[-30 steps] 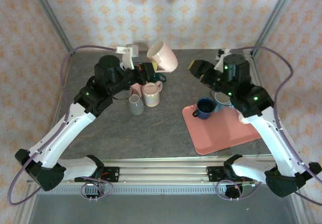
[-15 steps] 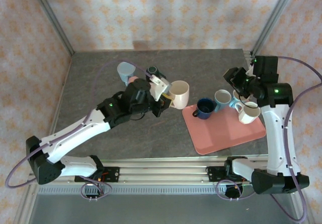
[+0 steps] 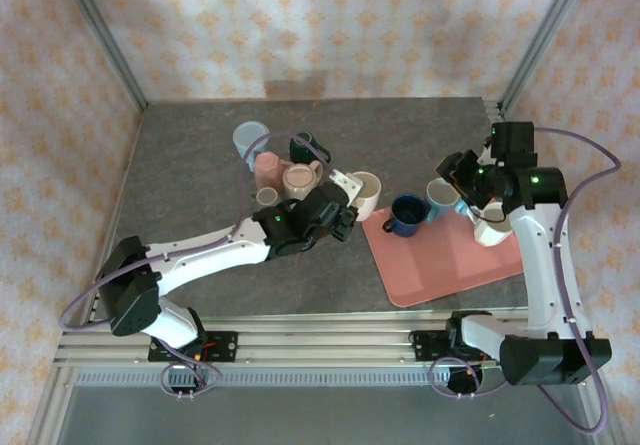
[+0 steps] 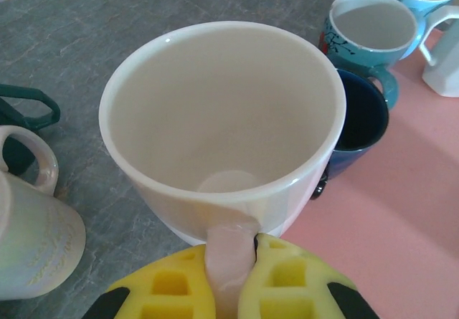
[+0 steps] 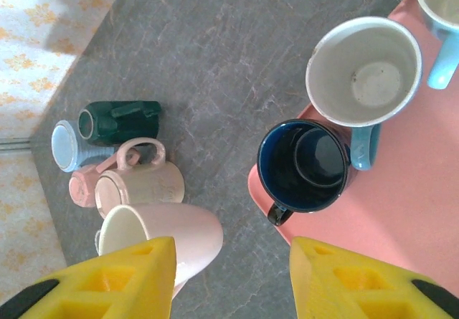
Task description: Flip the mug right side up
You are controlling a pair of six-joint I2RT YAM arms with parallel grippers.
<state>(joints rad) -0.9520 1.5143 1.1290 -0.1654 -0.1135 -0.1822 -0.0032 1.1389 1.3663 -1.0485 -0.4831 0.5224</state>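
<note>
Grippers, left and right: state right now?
Left gripper: closed on the cream mug, by its handle.
Right gripper: open, holding nothing.

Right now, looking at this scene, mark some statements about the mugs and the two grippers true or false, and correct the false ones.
1. The left gripper is clamped on the handle of the cream mug. True.
2. The right gripper holds the dark blue mug. False: its jaws stand open with nothing between them.
3. The dark blue mug stands on the pink tray. True.
4. The dark green mug stands upright. False: it lies on its side on the table.
</note>
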